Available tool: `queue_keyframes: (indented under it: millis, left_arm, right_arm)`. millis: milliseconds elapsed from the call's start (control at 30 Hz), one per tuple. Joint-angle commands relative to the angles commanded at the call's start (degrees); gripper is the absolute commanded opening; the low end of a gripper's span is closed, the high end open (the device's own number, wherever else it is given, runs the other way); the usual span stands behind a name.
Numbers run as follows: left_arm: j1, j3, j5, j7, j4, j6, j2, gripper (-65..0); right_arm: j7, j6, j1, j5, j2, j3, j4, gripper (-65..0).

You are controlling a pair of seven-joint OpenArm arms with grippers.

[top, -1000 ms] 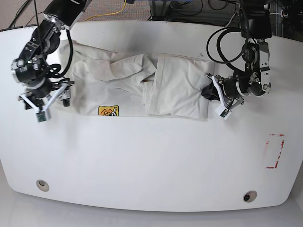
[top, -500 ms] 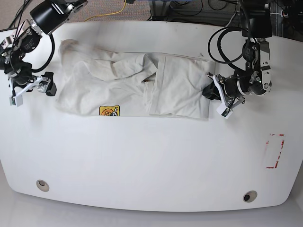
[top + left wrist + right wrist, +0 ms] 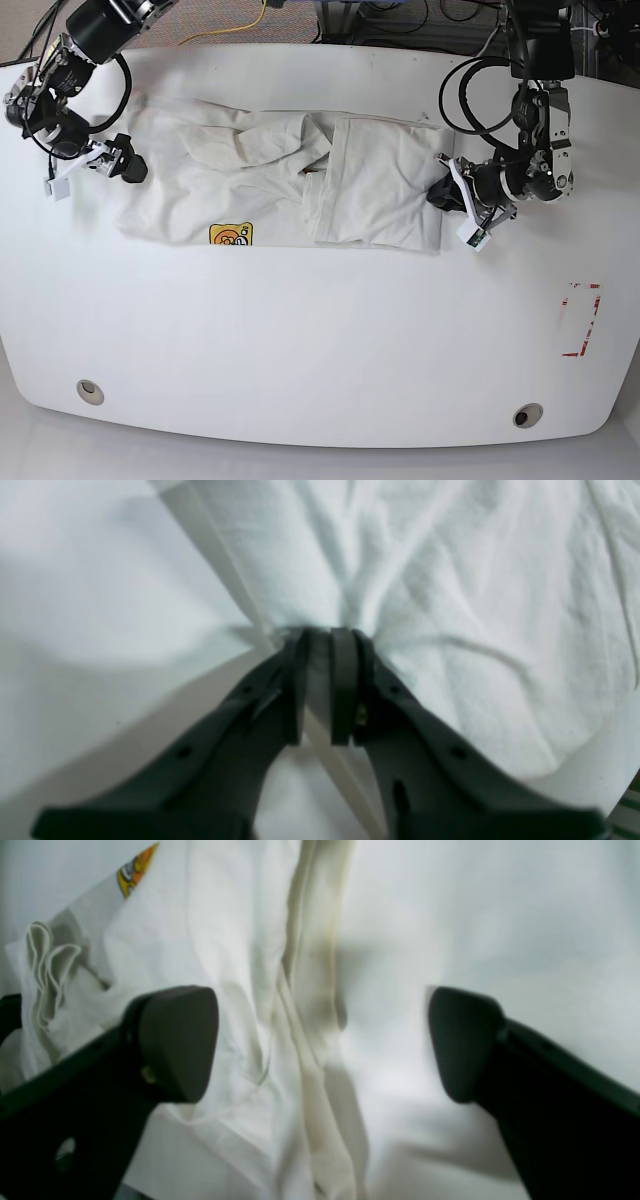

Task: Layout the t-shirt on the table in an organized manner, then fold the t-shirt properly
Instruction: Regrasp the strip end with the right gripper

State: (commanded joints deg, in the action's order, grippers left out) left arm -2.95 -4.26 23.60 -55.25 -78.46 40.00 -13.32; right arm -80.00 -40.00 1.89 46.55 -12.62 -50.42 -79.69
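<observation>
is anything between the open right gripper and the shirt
Nothing visible. The right gripper hangs open with the shirt right under it, the shirt's edge running between its fingers. No other object is near it on the table. The left gripper is shut on the shirt's opposite edge.

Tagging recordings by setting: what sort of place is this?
Probably a robotics lab bench: a white table with grommet holes, a red tape mark, and loose cables behind.
</observation>
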Motion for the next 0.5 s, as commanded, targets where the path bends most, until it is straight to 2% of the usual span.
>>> queue_keyframes:
  millis: [200,400,467,500]
  left_arm:
    - [0.0,0.0,0.0,0.0,0.0,0.0,0.0,-58.3]
    - [0.0,0.09,0.0,0.0,0.0,0.0,0.09,-58.3]
    - [0.0,0.09,0.0,0.0,0.0,0.0,0.18,-58.3]
    - [0.0,0.18,-0.26,0.0,0.09,0.0,0.18,-58.3]
  right_arm:
    - [0.0,0.0,-0.35,-0.26,2.73,2.81,0.0,0.0]
    - [0.0,0.0,-0.62,-0.44,3.87,4.4,-0.97,0.0]
    - [0.0,0.0,-0.88,-0.44,3.96,5.8,-2.37,-3.8]
    - [0.0,0.0,-0.97,-0.44,3.96,6.42,-3.6,-9.4]
